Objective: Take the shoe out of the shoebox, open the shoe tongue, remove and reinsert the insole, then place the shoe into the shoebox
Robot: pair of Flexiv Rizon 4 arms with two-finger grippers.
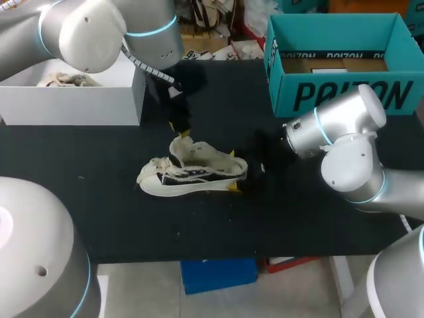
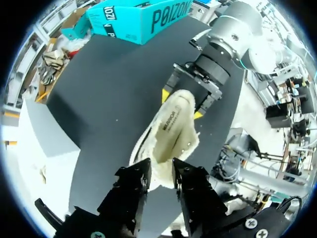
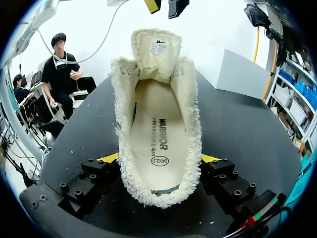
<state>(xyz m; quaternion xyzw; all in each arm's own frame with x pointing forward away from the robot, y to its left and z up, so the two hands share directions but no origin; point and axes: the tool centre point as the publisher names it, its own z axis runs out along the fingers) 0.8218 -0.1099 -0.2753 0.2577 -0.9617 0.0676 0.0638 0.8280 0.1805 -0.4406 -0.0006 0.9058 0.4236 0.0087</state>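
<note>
Shoe held at the heel on the black bench [image 1: 298, 212]. The cream shoe [image 1: 192, 173] lay near the middle of the bench, its heel toward the robot's right and its toe toward the left. The right gripper [image 1: 232, 171] was closed on the heel from two sides, one yellow tip pressed against each flank of the fleecy collar. In the right wrist view the shoe ran straight ahead from between the fingers of that gripper [image 3: 159, 158]. The insole [image 3: 156, 144] lay flat inside the shoe, and the tongue [image 3: 151, 47] stood raised at the far end of the opening. Just beyond the tongue hung the left gripper [image 1: 180, 131], its fingers parted by a narrow gap, holding nothing and a little clear of the tongue's top edge. In the left wrist view the shoe's tongue end showed in the gap ahead of the fingers of this gripper [image 2: 161, 171], with the right gripper at the far end of the shoe. Farther back, a white box [image 1: 73, 103] stood at the bench's rear left. The teal shoebox [image 1: 344, 93] stood open at the rear right, well apart from the shoe.
</note>
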